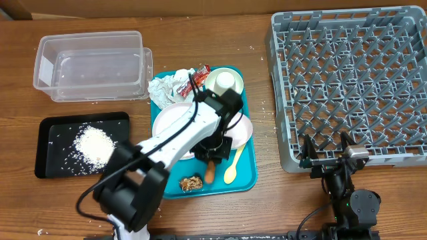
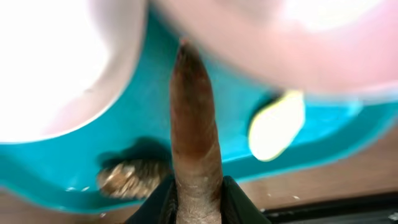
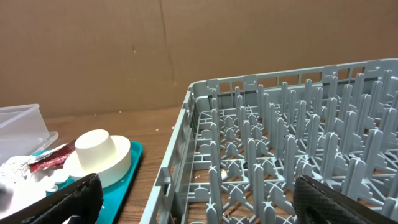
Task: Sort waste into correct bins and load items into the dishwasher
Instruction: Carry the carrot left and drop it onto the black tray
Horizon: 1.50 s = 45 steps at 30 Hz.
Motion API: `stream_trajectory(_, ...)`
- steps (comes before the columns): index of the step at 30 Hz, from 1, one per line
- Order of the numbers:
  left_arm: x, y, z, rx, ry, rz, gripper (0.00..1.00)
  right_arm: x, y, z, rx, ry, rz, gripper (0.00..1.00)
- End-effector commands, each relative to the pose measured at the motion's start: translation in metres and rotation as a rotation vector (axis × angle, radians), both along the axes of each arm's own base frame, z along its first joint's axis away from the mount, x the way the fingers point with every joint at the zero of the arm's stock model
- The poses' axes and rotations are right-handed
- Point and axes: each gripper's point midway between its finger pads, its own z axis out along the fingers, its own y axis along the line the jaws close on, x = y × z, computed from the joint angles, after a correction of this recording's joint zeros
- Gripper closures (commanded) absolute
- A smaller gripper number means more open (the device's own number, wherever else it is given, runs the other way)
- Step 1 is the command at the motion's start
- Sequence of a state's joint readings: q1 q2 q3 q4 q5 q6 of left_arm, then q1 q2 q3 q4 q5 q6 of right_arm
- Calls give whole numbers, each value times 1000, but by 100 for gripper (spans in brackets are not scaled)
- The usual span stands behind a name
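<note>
**Colleague:** What's around?
**Me:** Wooden tabletop, with a brown cardboard wall behind.
**Colleague:** And the carrot stick?
**Me:** Over the teal tray, lengthwise front-to-back, tip pointing away. My left gripper clamps its near end. My right gripper gapes.

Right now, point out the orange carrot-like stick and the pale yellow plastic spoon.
Orange carrot-like stick point(image 2: 194, 124): left wrist view, middle of its length.
Pale yellow plastic spoon point(image 2: 277, 124): left wrist view, its rounded end.

I am counting one each of clear tub, black tray, teal tray, dish rack, plate, cup, spoon, napkin, wrapper, carrot stick, food chunk and rice pile, plus two bowls.
</note>
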<state>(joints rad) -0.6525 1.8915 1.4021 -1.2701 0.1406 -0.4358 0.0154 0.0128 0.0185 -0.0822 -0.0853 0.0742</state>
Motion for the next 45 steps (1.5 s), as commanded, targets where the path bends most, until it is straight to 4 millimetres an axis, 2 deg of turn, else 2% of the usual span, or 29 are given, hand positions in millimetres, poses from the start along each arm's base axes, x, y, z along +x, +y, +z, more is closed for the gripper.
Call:
stream_trajectory(1,32,5,54,-36,-175,23,75,0,-1,-2,-4,-3,-6,0)
stream_trajectory(3,45,18,75,-34,-229,63,74,0,-1,-2,-4,-3,-6,0)
stream_trajectory(6,59,44,97,-27,-280,139,74,0,-1,-2,-4,-3,-6,0)
stream_trajectory(9,68,73,108,-28,-304,233,73,0,-1,-2,-4,-3,-6,0)
stream_trajectory(11,73,99,113,-15,-308,310,74,0,-1,-2,-4,-3,-6,0)
stream_trajectory(12,76,119,115,7,-310,363,74,0,-1,-2,-4,-3,-6,0)
stream_trajectory(20,89,233,109,125,-333,708,72,0,-1,-2,-4,-3,-6,0)
stream_trajectory(24,89,275,101,133,-351,852,70,0,-1,-2,-4,-3,-6,0)
stream_trajectory(28,80,308,83,151,-340,955,69,0,-1,-2,-4,-3,-6,0)
stream_trajectory(32,73,316,63,108,-310,1010,66,0,-1,-2,-4,-3,-6,0)
stream_trajectory(37,76,310,57,63,-309,981,67,0,-1,-2,-4,-3,-6,0)
stream_trajectory(43,93,279,62,-122,-330,849,66,0,-1,-2,-4,-3,-6,0)
stream_trajectory(45,98,262,65,-193,-334,782,65,0,-1,-2,-4,-3,-6,0)
